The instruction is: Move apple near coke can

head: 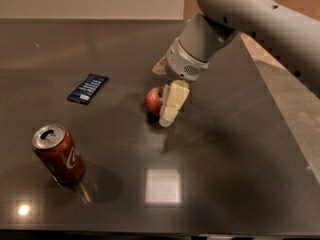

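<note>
The apple (154,100), small and red-orange, rests on the dark table (225,174) near its middle. My gripper (161,96) hangs over it from the upper right, open. The cream near finger (171,103) stands against the apple's right side and hides part of it. The tip of the other finger (160,67) shows behind the apple. The coke can (58,154), red with a silver top, stands upright at the front left, well apart from the apple.
A flat dark blue packet (88,88) lies to the left of the apple. The table's right edge runs diagonally past my arm (260,19). A bright light reflection (162,185) sits on the tabletop in front.
</note>
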Action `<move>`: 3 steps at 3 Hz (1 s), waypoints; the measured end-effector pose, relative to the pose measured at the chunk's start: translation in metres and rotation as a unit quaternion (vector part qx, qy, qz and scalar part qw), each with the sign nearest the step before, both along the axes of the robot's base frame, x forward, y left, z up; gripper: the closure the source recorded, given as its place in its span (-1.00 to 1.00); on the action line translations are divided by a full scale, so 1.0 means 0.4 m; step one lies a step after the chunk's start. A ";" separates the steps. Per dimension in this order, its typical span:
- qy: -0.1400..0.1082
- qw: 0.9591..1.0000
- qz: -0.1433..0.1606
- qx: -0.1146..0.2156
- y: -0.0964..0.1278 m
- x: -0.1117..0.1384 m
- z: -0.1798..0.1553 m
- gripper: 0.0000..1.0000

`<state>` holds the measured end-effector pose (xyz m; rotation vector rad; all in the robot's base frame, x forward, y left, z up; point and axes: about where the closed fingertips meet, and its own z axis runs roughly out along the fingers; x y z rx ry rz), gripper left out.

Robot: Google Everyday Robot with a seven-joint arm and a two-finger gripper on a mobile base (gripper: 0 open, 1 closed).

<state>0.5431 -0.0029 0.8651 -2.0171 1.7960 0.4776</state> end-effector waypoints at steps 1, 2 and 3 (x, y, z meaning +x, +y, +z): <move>0.004 1.000 0.000 -0.004 0.007 0.003 -0.016 -0.66; 0.006 1.000 -0.003 -0.006 0.000 0.004 -0.020 -0.20; 0.004 1.000 0.005 -0.003 0.004 -0.004 -0.008 0.27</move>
